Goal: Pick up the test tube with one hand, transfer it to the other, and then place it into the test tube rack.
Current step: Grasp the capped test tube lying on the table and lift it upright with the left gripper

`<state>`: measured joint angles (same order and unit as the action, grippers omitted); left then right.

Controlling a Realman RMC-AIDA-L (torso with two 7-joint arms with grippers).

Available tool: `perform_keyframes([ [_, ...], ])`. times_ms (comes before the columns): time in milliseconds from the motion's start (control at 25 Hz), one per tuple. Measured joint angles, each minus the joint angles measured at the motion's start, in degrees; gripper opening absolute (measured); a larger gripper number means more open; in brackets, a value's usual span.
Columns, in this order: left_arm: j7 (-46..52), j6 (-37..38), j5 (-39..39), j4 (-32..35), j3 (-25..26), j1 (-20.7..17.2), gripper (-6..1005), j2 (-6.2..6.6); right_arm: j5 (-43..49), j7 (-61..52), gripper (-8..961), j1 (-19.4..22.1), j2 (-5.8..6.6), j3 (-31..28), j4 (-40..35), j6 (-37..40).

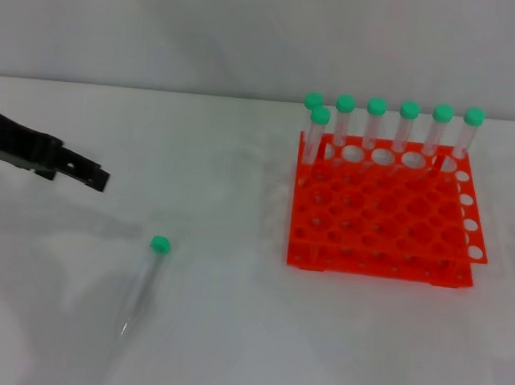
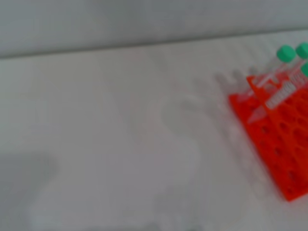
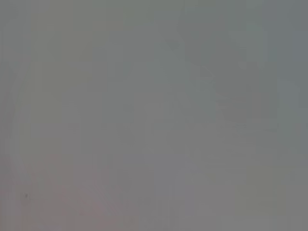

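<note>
The test tube [image 1: 146, 277] lies flat on the white table at the front left, its green cap [image 1: 160, 245] pointing away from me and its tip toward the front edge. My left gripper [image 1: 96, 178] is black and reaches in from the left edge, hovering up and to the left of the cap and apart from the tube. The orange test tube rack [image 1: 382, 222] stands at the right and also shows in the left wrist view [image 2: 275, 139]. The loose tube is not in the left wrist view. The right gripper is out of view; the right wrist view shows only plain grey.
Several green-capped tubes [image 1: 375, 121] stand upright in the rack's back row; some show in the left wrist view [image 2: 284, 60]. The white table [image 1: 229, 333] runs back to a pale wall.
</note>
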<state>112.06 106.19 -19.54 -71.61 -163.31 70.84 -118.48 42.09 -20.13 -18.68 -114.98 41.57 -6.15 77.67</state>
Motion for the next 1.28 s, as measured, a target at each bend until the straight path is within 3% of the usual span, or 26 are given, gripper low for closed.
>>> perform_keyframes([
  [240,6.44,-1.00,-5.16,7.29,0.01,2.82,890,0.77,0.01,0.02,646,0.04,0.02,0.00,0.00,0.01],
  [600,19.21,-6.07,-11.55,20.89,0.01,4.44,889,1.77,0.02,0.09,647,0.05,0.09,0.00,-2.85,-0.60],
  [760,23.42,-7.34,-16.25,24.01,0.01,5.28,889,1.86,0.01,0.15,647,0.05,0.11,0.00,-4.70,-0.96],
  [1280,29.96,-12.30,-18.78,34.04,0.11,2.75,888,2.21,0.09,0.27,647,0.05,0.12,0.00,-6.41,-1.15],
])
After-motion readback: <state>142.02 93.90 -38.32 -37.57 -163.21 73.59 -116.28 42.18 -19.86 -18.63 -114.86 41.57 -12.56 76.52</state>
